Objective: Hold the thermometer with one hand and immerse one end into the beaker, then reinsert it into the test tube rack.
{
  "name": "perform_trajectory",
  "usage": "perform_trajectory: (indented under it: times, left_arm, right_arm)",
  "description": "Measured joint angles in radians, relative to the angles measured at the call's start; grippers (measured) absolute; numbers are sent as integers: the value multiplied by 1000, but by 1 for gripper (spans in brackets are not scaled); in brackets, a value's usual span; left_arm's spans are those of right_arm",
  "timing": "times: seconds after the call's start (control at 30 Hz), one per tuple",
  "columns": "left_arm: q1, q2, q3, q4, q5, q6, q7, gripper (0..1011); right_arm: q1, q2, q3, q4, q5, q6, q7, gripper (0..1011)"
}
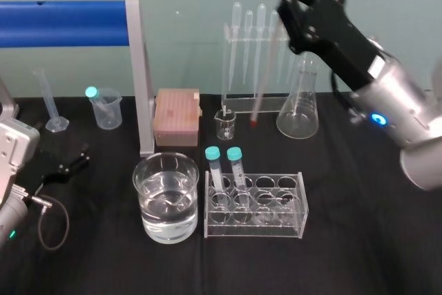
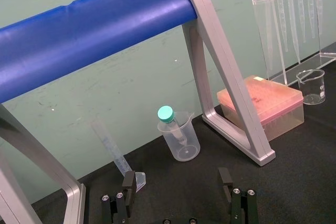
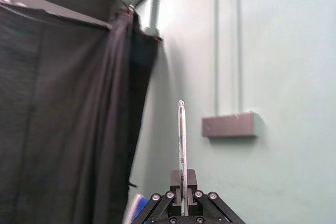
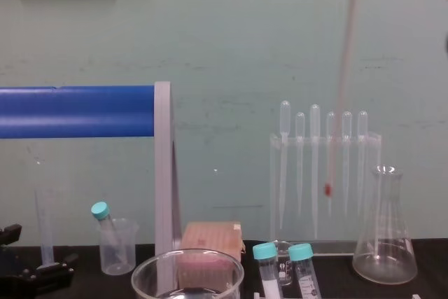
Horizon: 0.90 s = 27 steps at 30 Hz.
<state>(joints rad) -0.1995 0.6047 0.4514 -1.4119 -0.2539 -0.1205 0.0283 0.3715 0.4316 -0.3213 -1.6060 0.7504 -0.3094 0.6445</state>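
Above the test tube rack [image 1: 226, 60], right claw [image 3: 181, 182] clamps the thermometer [image 4: 341, 89]; left claw [image 2: 176, 178] parted, low.

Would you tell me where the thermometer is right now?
In the chest view the thermometer hangs right of centre, held by the right pincer, its red tip by the acrylic rack, left of the conical flask.

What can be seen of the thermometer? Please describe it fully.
The thermometer is a long, thin, pale glass rod with a red tip at its lower end. The right gripper is shut on its upper part, a piece sticking out past the fingers. It hangs slightly tilted, tip among the pipettes of the test tube rack, above the table. Whether it touches the rack is unclear.
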Motion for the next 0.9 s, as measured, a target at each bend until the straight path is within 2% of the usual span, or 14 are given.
perform_trajectory:
  times: [0.13,0.23,0.57,0.9]
  left_arm:
    - [0,0,0,0,0,0,0,1008]
    - [0,0,0,0,0,0,0,1008]
    - [0,0,0,0,0,0,0,1008]
    - [0,0,0,0,0,0,0,1008]
  right_arm:
    - [-76,29,43,-41,-11,24,-49,57]
    - [-114,37,65,-52,-14,33,-68,56]
    - [-167,38,90,-34,-21,59,-78,56]
    - [-186,40,98,-19,-32,79,-83,56]
